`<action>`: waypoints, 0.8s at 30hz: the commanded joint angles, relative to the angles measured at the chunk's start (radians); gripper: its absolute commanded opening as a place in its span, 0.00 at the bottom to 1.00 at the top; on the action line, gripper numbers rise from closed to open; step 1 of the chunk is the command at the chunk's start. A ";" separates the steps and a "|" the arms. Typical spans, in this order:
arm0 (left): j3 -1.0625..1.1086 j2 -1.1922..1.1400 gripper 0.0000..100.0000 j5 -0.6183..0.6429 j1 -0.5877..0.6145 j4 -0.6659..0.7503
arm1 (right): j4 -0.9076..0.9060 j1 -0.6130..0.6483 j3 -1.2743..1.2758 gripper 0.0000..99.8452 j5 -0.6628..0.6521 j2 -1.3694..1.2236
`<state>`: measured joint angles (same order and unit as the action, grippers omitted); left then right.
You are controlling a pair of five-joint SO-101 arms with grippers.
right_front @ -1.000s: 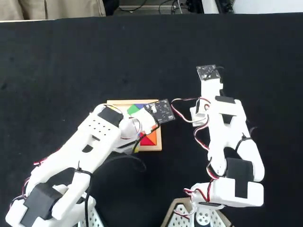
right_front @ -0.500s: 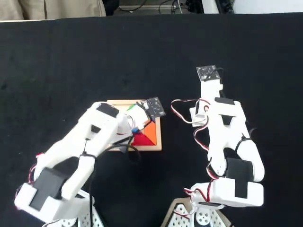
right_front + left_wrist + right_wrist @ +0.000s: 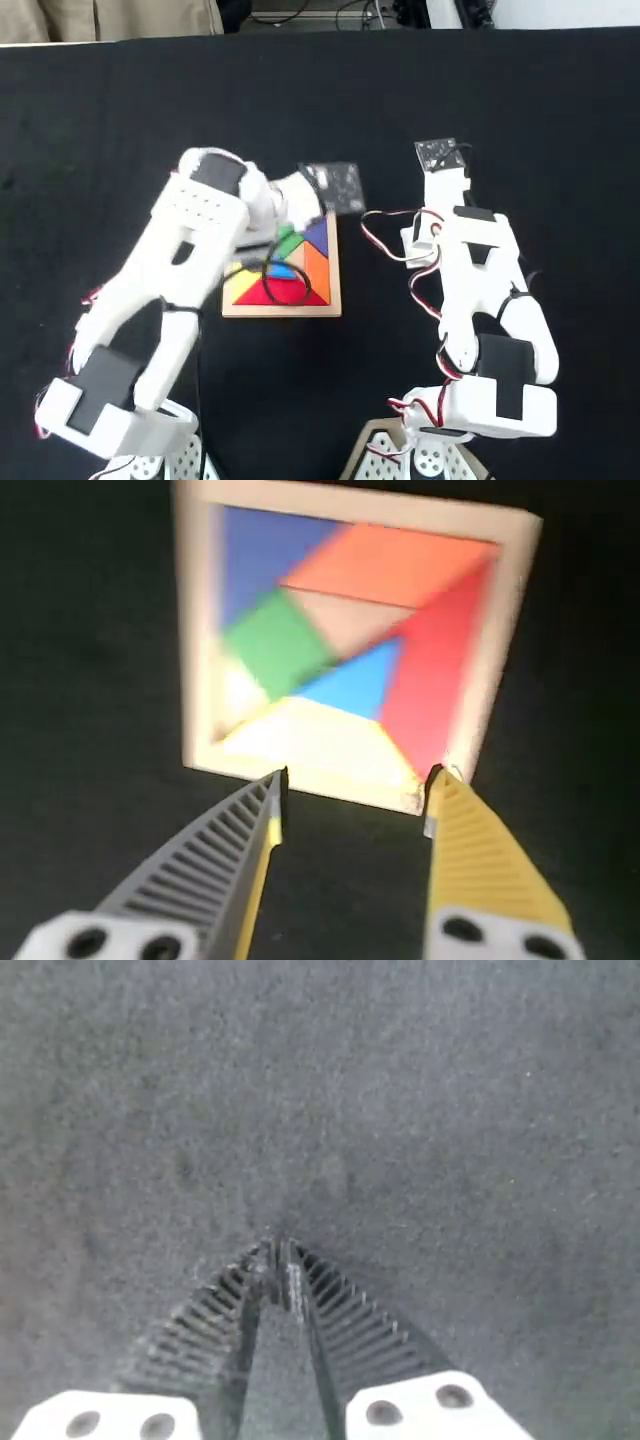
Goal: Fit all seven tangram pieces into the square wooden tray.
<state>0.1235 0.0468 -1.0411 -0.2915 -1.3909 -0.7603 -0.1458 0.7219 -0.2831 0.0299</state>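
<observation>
Tray [image 3: 281, 311] of pieces [image 3: 318, 265] partly under left arm [image 3: 190, 230], left claw [image 3: 357, 775] part open, empty, right claw [image 3: 280, 1250] closed, empty

I count one tray [image 3: 505, 630] on my feed. Inside it, the left wrist view gives me six pieces [image 3: 390, 565]: one dark blue, one orange, one red, one green, one light blue and one yellow, though blur leaves the yellow count unsure. There are two arms, the left arm [image 3: 170, 290] and the right arm [image 3: 480, 290], and two grippers, the left gripper [image 3: 352, 780] and the right gripper [image 3: 280, 1255], with two fingers each. There is one table [image 3: 520, 100].
</observation>
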 commanded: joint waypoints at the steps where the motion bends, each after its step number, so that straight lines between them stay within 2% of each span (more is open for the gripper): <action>1: -0.051 -0.015 0.24 -0.008 0.067 -0.031 | 0.015 -0.009 -0.002 0.01 -0.003 0.035; 4: 0.007 -0.031 0.24 -0.075 0.108 -0.124 | 0.015 -0.009 -0.002 0.01 -0.003 0.035; 7: 0.058 -0.034 0.23 -0.311 0.085 -0.126 | 0.015 -0.009 -0.002 0.01 -0.003 0.035; 9: 0.048 -0.043 0.23 -0.400 0.067 -0.132 | 0.015 -0.009 -0.002 0.01 -0.005 0.035; 12: 0.024 -0.061 0.23 -0.419 0.022 -0.133 | 0.015 -0.009 -0.002 0.01 -0.005 0.035; 15: 0.019 -0.101 0.15 -0.416 -0.028 -0.123 | 0.015 -0.009 -0.002 0.01 -0.005 0.035; 18: 0.027 -0.158 0.07 -0.405 -0.064 -0.041 | 0.015 -0.009 -0.002 0.01 -0.005 0.035; 20: 0.019 -0.186 0.07 -0.374 -0.081 0.003 | 0.015 -0.009 -0.002 0.01 -0.005 0.035; 24: 0.019 -0.207 0.14 -0.358 -0.127 0.058 | 0.015 -0.009 -0.002 0.01 -0.005 0.035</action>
<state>0.1818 -0.1680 -1.4078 -0.3821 -1.3648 -0.7603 -0.1458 0.7219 -0.2831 0.0299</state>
